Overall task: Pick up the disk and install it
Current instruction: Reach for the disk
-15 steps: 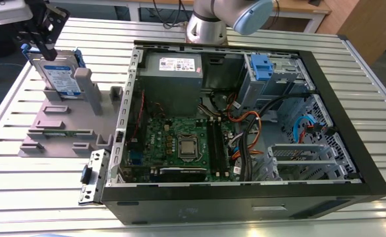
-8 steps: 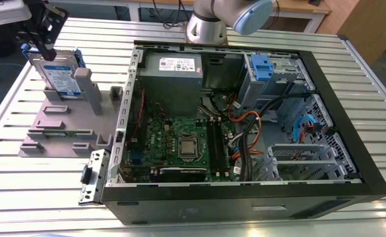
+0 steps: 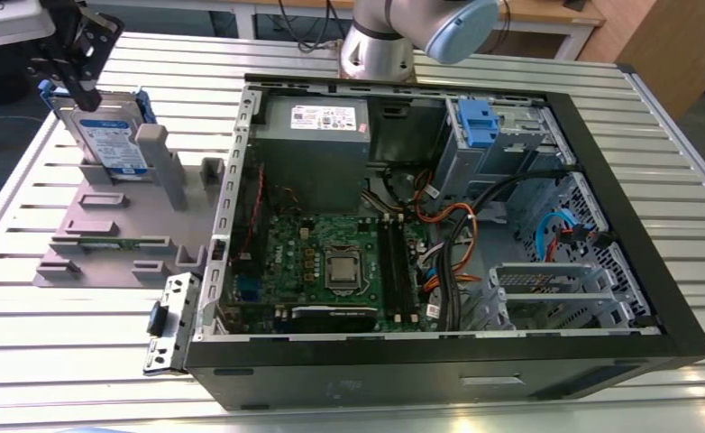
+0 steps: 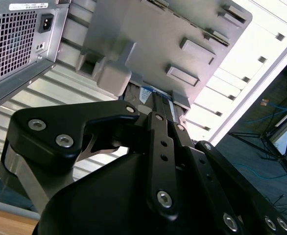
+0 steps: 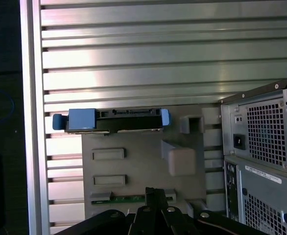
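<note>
At the far corner of the slatted metal bench (image 3: pixel 40 334) on the exterior view's left, my pincer (image 3: pixel 85 97) hangs at the top edge of the disk (image 3: pixel 110 144). The disk stands upright on its edge in a slot of a grey holder (image 3: pixel 112 225) that lies flat on the bench near that side edge. Whether I am touching the disk or only just above it, I cannot tell. My pincer is fully shut, and it has hold of nothing. In the first wrist view I look down on the disk's narrow dark edge (image 5: pixel 129 113) with its blue bracket ends, at the holder's edge. In the second wrist view my pincer (image 4: pixel 162 105) points at a strip of the disk's white-and-blue label (image 4: pixel 146 94). A green circuit strip (image 3: pixel 118 242) lies in the holder nearer the bench's front edge. Just beside the holder, toward the exterior view's right, the open computer case (image 3: pixel 449 361) lies on its side, taking up the middle and right of the bench. Inside it are a grey metal box (image 3: pixel 316 122) with a white sticker, a green mainboard (image 3: pixel 328 262) and, further right, a small blue latch piece (image 3: pixel 479 122).
</note>
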Controlling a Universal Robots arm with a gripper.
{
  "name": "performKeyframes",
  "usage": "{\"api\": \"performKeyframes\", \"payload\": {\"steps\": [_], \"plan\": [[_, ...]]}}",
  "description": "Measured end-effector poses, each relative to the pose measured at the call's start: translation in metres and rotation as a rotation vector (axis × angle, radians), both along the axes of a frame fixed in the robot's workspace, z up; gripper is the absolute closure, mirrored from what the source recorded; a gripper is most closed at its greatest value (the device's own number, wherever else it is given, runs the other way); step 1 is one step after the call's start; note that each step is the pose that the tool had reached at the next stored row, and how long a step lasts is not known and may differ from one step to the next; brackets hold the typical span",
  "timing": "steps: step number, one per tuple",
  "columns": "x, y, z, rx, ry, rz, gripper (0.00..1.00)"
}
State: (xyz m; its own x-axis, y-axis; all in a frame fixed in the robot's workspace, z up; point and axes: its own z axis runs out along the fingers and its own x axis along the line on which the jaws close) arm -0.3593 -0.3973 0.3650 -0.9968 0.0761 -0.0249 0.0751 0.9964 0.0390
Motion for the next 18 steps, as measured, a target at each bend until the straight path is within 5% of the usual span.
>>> {"api": "performKeyframes", "payload": {"steps": [18], "plan": [[-0.0035, 0.0, -0.0007, 0.0, 0.0001, 0.0, 0.89]]}}
